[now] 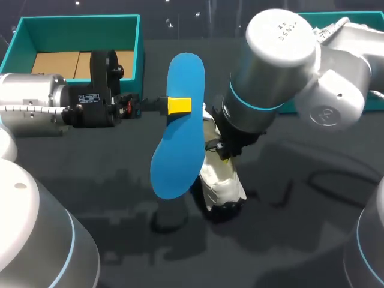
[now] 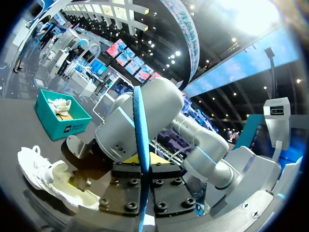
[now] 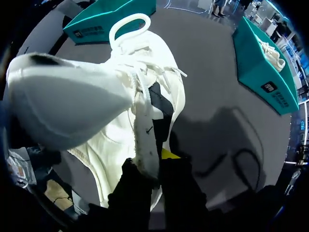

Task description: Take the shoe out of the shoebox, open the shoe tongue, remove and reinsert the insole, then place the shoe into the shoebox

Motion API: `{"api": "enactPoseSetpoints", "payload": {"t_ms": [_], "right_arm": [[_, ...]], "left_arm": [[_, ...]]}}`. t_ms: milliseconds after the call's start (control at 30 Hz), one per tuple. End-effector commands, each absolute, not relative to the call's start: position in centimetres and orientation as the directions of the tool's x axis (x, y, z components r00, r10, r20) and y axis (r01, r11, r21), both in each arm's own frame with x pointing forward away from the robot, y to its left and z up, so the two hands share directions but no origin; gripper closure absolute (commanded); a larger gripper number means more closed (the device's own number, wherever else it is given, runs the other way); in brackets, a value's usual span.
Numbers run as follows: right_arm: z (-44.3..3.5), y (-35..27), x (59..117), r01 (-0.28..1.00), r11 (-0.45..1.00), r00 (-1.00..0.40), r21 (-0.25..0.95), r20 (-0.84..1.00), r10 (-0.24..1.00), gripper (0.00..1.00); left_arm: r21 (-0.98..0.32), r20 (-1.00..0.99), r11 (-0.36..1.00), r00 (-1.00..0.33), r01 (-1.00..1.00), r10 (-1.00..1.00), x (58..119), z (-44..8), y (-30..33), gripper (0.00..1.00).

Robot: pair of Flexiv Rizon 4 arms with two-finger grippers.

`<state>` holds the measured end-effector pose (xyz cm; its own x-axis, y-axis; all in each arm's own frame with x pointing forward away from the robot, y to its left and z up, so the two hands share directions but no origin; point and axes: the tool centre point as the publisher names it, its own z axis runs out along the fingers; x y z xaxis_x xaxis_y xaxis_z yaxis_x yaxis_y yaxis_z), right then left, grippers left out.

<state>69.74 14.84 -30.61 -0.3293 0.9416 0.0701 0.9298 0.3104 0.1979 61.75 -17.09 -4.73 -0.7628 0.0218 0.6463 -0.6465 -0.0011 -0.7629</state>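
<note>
Two grasps: insole [image 1: 180, 147] in left tool [image 1: 179, 106], shoe [image 3: 87, 96] in right tool [image 3: 153, 173].

Dark table [image 1: 300, 240], teal shoebox [image 1: 78, 23], white shoe [image 1: 222, 189]

The blue insole [image 1: 178, 126], pinched in the left claw [image 1: 179, 105], stands just beside the right claw [image 1: 223, 153] and its white shoe [image 1: 221, 183], barring passage between them. Under the left claw the table [image 1: 114, 186] lies bare. The open shoebox [image 1: 78, 21] sits behind it.
</note>
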Motion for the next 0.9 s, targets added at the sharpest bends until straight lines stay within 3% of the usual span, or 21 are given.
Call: {"api": "enactPoseSetpoints", "payload": {"t_ms": [33,900], "right_arm": [[-31.4,15.1,69.2,0.932,0.268,-0.296,0.243,0.087,0.951,1.00],[-35.1,14.9,69.7,0.967,0.171,-0.204,0.186,0.170,0.964,1.00]], "left_arm": [[-0.763,0.646,-0.001,-0.763,-0.646,0.023,61.9,-4.8,-17.3,1.00],[-0.763,0.646,-0.001,-0.763,-0.646,0.023,61.9,-4.8,-17.3,1.00]]}}
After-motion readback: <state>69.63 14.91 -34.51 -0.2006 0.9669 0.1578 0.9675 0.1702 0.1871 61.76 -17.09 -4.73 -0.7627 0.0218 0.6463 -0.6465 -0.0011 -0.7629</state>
